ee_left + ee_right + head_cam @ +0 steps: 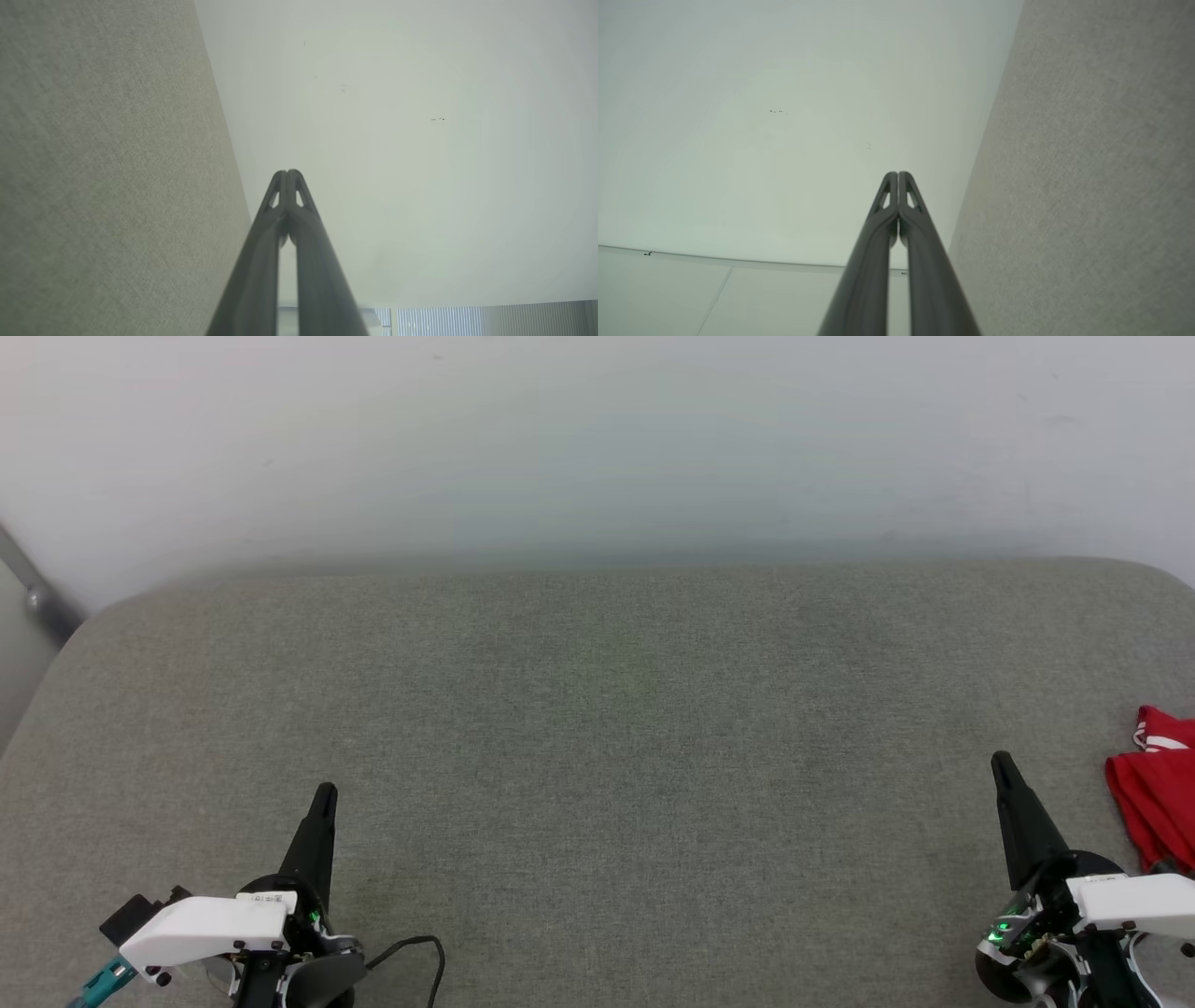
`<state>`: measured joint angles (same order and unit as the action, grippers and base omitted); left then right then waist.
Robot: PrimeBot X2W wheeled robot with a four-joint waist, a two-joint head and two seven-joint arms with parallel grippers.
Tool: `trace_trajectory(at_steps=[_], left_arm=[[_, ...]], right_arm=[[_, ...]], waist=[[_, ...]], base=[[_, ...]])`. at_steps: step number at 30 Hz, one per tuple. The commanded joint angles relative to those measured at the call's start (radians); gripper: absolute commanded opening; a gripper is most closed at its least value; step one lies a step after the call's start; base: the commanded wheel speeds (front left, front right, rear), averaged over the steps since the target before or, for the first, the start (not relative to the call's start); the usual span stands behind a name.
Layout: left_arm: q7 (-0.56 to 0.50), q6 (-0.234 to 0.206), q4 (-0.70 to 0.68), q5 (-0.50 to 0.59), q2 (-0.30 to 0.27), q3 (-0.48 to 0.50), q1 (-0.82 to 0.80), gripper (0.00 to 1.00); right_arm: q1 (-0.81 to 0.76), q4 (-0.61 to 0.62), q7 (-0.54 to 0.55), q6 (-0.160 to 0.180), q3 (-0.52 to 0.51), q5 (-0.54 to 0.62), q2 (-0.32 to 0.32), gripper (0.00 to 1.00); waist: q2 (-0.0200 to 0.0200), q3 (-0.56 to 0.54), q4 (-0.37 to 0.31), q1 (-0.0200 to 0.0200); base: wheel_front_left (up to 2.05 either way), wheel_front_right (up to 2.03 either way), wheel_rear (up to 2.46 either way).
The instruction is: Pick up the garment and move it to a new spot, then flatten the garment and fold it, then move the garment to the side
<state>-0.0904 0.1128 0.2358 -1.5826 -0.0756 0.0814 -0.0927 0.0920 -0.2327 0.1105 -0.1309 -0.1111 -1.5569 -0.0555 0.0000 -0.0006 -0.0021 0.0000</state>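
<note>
The garment point(1156, 803) runs off the head view's right edge (extent unclear)

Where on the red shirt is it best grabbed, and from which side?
Likely the bunched left edge of the garment, from its left with the right gripper, the nearer one. Folds there look raised; the rest runs out of frame. Open the shut jaws first.

We are seeing the garment point(1156, 803) lying on the bench point(597, 709) at its right edge, toward the near side. Our right fingers point(1019, 814) are pointing just left of it, apart from it. Our left fingers point(316, 845) are pointing toward the far edge from near the near-left corner. A wall point(597, 448) is standing behind the far edge.
</note>
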Motion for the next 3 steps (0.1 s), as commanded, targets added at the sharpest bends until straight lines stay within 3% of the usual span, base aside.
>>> trace_trajectory(at_steps=[1,3], left_arm=[[-0.006,0.011,0.005,-0.015,0.009,0.011,-0.019,0.00],[-0.011,0.015,0.007,-0.025,0.011,0.015,-0.020,0.00]], right_arm=[[0.016,-0.005,0.003,0.000,-0.002,-0.021,0.006,0.00],[0.018,-0.010,0.003,0.000,-0.003,-0.034,0.006,0.00]], waist=[[0.0000,0.001,0.000,0.0000],[0.0000,0.002,0.001,0.0000]], base=[[0.00,0.00,0.00],[0.00,0.00,0.00]])
